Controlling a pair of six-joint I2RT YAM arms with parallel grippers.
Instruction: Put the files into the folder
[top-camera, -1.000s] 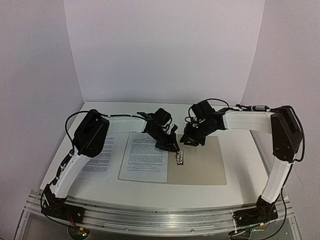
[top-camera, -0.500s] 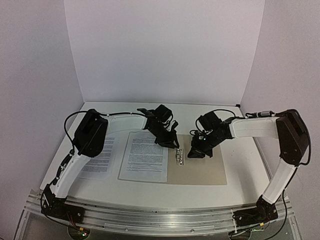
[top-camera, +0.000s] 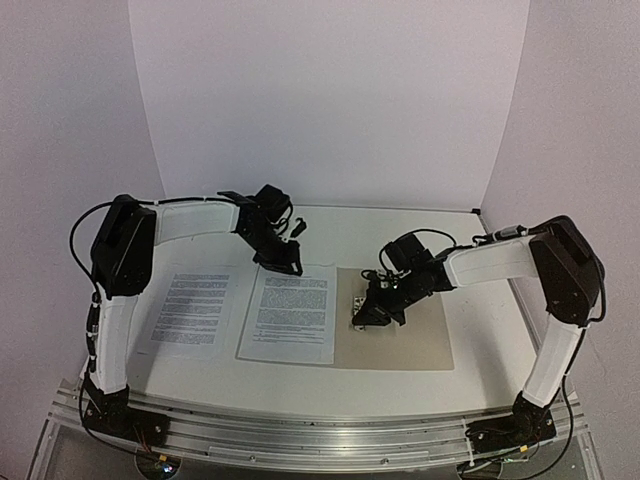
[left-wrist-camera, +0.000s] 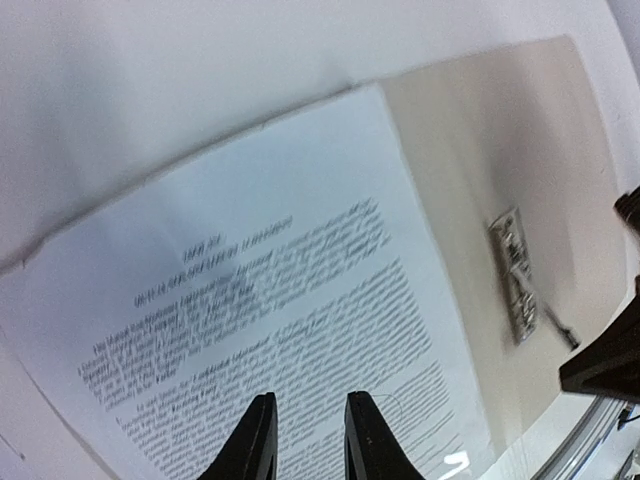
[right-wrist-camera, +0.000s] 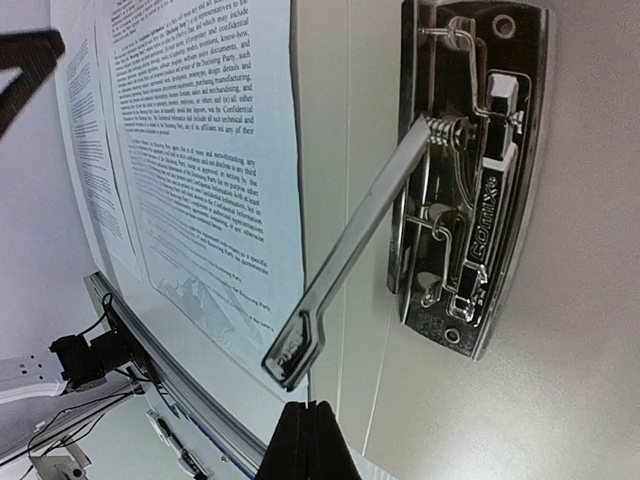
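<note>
Two files: the inner file (top-camera: 290, 315) lies on the left half of the open folder (top-camera: 410, 335). The outer file (top-camera: 190, 310) is on the table (top-camera: 475, 330) at 9 o'clock of it, well apart from the clip (right-wrist-camera: 470, 180).

Right gripper (right-wrist-camera: 308, 440) is pinched closed and empty, just off the raised lever (right-wrist-camera: 350, 260) tip, at the clip's lower left edge. Left gripper (left-wrist-camera: 308, 440) has jaws slightly apart, holding nothing, over the inner file's 12 o'clock edge; whether it touches the paper I can't tell.

Step looks like clip opened, filing pending. Next move calls for sliding a file's edge under the lever.
</note>
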